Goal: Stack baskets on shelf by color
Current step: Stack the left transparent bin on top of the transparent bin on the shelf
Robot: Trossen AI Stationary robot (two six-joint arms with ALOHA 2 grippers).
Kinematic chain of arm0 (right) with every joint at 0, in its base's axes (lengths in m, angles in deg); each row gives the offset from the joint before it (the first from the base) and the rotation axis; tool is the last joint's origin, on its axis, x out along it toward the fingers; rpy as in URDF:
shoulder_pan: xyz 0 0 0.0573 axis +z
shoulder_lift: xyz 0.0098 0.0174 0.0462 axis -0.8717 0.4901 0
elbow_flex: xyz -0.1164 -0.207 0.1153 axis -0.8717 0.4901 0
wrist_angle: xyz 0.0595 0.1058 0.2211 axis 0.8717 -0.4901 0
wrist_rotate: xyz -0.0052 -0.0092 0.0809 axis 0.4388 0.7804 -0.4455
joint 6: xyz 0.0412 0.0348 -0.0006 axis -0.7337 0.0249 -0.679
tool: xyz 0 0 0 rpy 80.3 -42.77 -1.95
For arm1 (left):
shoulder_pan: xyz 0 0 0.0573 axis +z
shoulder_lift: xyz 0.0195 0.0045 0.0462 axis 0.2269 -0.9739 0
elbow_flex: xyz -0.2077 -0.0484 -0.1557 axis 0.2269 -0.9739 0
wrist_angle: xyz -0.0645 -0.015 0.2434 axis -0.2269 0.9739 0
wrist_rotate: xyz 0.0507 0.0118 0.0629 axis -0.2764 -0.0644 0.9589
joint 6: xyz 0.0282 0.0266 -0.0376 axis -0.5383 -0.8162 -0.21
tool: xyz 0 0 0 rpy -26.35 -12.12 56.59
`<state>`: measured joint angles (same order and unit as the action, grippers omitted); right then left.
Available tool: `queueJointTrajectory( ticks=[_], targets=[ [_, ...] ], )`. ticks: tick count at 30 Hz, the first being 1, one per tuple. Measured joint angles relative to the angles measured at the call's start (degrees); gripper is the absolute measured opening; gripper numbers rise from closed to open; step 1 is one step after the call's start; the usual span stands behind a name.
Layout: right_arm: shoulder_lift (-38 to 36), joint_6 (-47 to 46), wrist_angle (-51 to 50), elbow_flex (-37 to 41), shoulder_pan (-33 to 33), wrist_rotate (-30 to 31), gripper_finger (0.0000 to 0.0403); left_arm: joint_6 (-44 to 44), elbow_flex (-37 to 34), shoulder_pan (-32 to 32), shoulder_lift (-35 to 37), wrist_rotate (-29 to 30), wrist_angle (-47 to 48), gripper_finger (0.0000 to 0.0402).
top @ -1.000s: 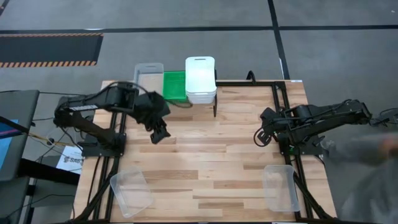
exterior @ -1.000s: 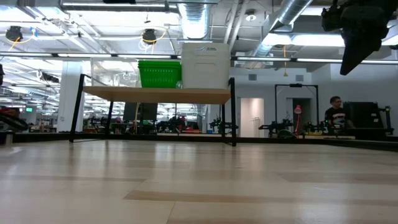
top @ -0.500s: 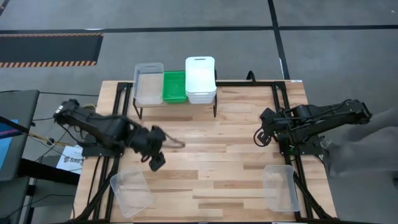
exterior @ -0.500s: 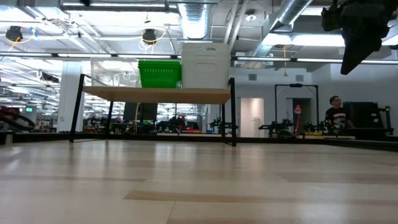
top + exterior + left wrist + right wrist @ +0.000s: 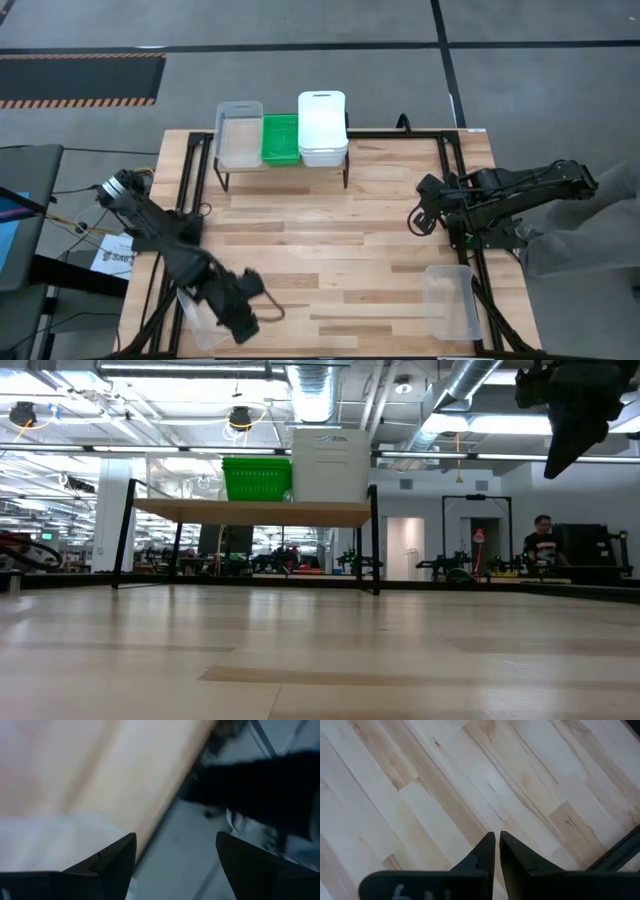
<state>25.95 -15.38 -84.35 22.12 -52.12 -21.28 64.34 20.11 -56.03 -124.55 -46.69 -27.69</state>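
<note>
As the left gripper point(image 5: 243, 318) hovered spread at the right edge of the clear basket point(image 5: 205, 310) at lower left, a crooked pinch risked flipping it; right gripper point(image 5: 417, 220) waited closed, shelf point(image 5: 285, 165) upper centre.

Baskets point(image 5: 300, 138) side by side on shelf point(image 5: 250, 512)

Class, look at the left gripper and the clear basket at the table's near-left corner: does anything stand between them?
Nothing visible does. The left gripper, fingers open, is at the right edge of the clear basket.
</note>
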Motion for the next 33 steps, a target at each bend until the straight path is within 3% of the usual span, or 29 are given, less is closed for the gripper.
queueJointTrajectory(
  ticks=[4,9,17,23,33],
  targets=[
    [0.0,0.0,0.0,0.0,0.0,0.0,0.0052,5.0,0.0,-3.5,-4.5,-5.5,-4.2,0.0261],
    [0.0,0.0,0.1,0.0,0.0,0.0,0.0052,8.3,0.0,-7.1,-7.8,-6.6,-5.1,0.0261],
    [0.0,-1.9,0.3,0.0,0.0,0.0,0.0052,13.1,0.0,-12.4,-9.3,1.8,-2.2,0.0261],
    [0.0,-2.1,0.3,0.0,0.1,0.0,0.0052,12.0,0.6,-14.2,-8.8,2.8,-0.6,0.0261],
    [0.0,-4.3,1.1,0.0,0.0,0.0,0.0052,11.0,0.5,-14.9,-10.5,10.4,7.7,0.0261]
  ],
)
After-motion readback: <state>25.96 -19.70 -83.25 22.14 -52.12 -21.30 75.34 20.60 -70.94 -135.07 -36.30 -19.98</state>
